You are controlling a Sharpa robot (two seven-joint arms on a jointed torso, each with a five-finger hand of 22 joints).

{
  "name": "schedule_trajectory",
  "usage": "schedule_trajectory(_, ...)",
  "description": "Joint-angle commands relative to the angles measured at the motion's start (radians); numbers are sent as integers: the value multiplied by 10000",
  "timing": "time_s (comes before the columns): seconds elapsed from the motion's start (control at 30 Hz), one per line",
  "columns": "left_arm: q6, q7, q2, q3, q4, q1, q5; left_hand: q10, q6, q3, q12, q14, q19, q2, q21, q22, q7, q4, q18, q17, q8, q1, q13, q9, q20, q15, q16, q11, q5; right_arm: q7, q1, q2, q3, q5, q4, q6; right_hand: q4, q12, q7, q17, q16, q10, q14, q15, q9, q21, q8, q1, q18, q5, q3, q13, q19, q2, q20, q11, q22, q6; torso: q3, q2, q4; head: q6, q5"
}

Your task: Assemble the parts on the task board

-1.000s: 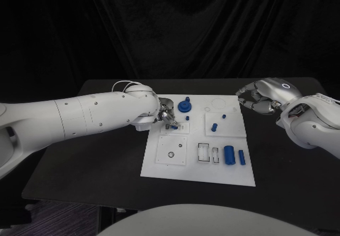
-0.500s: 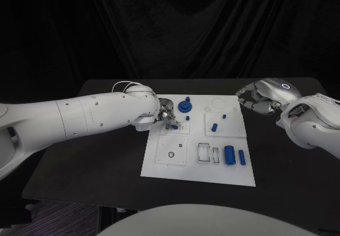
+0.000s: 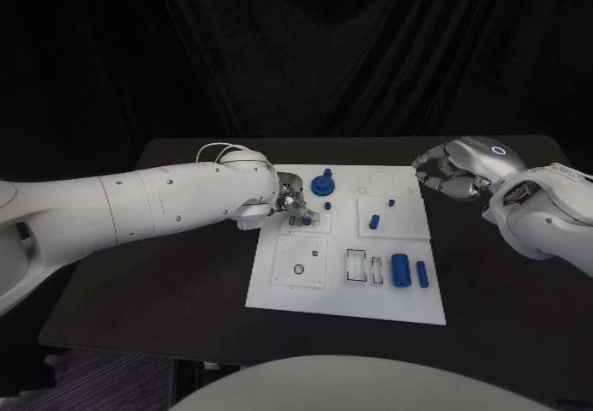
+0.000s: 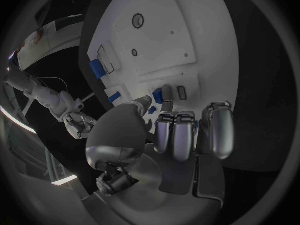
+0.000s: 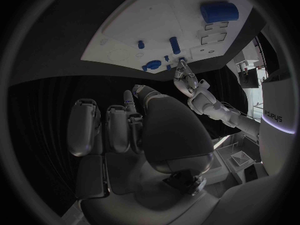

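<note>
Task board (image 3: 309,287): white plate, middle of the black table (image 3: 161,282), carrying raised white panels and several blue parts.

Left hand (image 3: 290,199): over the board's far left panel, fingers bunched downward above the panel surface. A small blue part (image 3: 305,221) lies right at the fingertips; in the left wrist view the thumb and a finger (image 4: 167,94) close on a small blue part (image 4: 157,96) just above the panel (held by a pinch, other fingers curled alongside).

Right hand (image 3: 455,174): raised off the board's far right corner, well apart from every part, fingers curled inward on nothing. The right wrist view shows the same curl, fingers (image 5: 119,125) folded beside the palm.

Blue knob-shaped part (image 3: 322,184): stands at the board's far edge, just beside the left hand.

Small blue peg (image 3: 374,221): lies on the right-hand far panel, with a smaller blue stud (image 3: 391,203) near it.

Large blue cylinder (image 3: 399,269): lies on the board's near right area, a slimmer blue rod (image 3: 422,274) just beside it, toward the board's right edge.

Near left panel (image 3: 301,261): has a dark ring opening (image 3: 298,270). Two rectangular slots (image 3: 356,265) sit between this panel and the large cylinder.
</note>
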Motion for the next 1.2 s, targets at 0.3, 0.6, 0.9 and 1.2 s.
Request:
schedule_trajectory(0.3,57,-144,-52,-27,4,-96,17,1045,46,-745,26,1056,31,196,-47,1678,48,337,-75,2633,-72,-492,2628,-54,97,91,26,89,-391,-156,-24,-19,7,-34,8,82,-7,-29,17,847,-28,789,669,22,-15,-54,-44,-93,-128,45,51,2408,166,-27,12,-4,1873,59,2,1,-1,-2,6)
schedule_trajectory(0.6,-998,407,-278,-27,269,-101,-96,1045,165,-1488,26,1056,201,484,152,1819,-78,347,-127,2633,462,-903,2628,668,25,4,26,-17,-643,-142,-29,-53,7,-34,24,62,-7,-29,17,847,-28,789,669,22,-15,-54,-44,-93,-128,45,51,2408,166,-27,12,-4,1873,59,-4,-2,-7,-2,16)
schedule_trajectory(0.9,-2457,1134,-821,-25,989,92,-1282,1045,-136,-1875,26,1056,387,593,375,1979,-258,126,-192,2633,1454,316,2628,1994,-121,-141,26,-176,535,-147,-30,-119,7,-34,38,49,-7,-29,17,847,-28,789,669,22,-15,-54,-44,-93,-128,45,51,2408,166,-27,12,-4,1873,59,0,-3,-2,-2,-2)
schedule_trajectory(1.2,-1583,1175,-1198,-25,1076,816,-1593,1045,-262,-1922,26,1056,434,617,450,2039,-297,9,-216,2633,1615,1090,2628,2254,-148,-164,26,-207,828,-168,-30,-101,7,-34,1,50,-9,-44,16,823,-54,773,664,23,-19,-76,-47,-109,-124,44,57,2394,159,-36,12,-3,1867,59,5,-9,-8,-2,68)
